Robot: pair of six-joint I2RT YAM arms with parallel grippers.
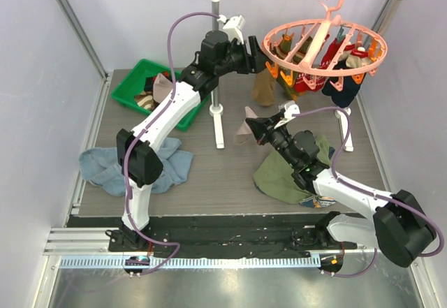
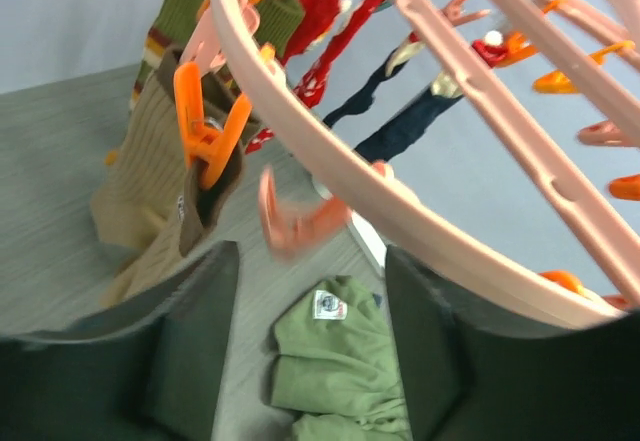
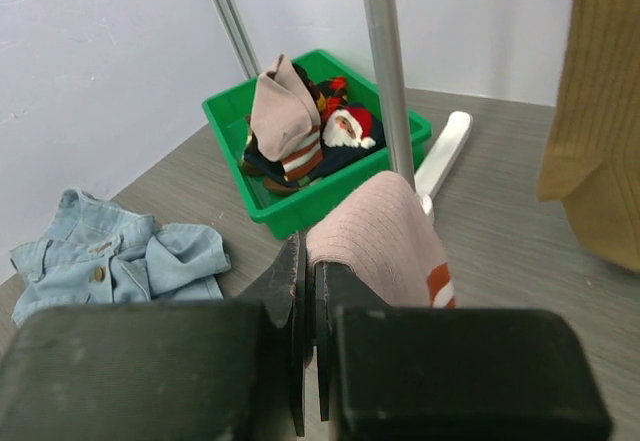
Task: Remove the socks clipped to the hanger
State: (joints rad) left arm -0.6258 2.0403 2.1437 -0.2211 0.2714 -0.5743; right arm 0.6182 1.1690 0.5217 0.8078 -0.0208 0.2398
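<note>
The salmon-pink round hanger [image 1: 325, 46] hangs from the rail with several socks [image 1: 307, 81] clipped under it: tan, red and navy. My left gripper [image 1: 260, 55] is at its left rim, open, nothing between its fingers [image 2: 190, 341]. Just beyond them a bare pink peg [image 2: 300, 226] shows blurred under the rim [image 2: 400, 201]. An orange peg [image 2: 210, 131] still pinches a tan ribbed sock [image 2: 150, 171]. My right gripper [image 1: 255, 128] is lower, mid-table, shut on a pinkish-beige sock [image 3: 380, 231] with a red and white stripe, which drapes over its right finger.
A green bin [image 1: 133, 88] holding several socks sits at the back left. The rail stand's pole [image 1: 216, 77] rises between the arms. A blue denim garment [image 1: 105, 168] lies front left, and an olive-green garment [image 1: 286, 175] lies under the right arm.
</note>
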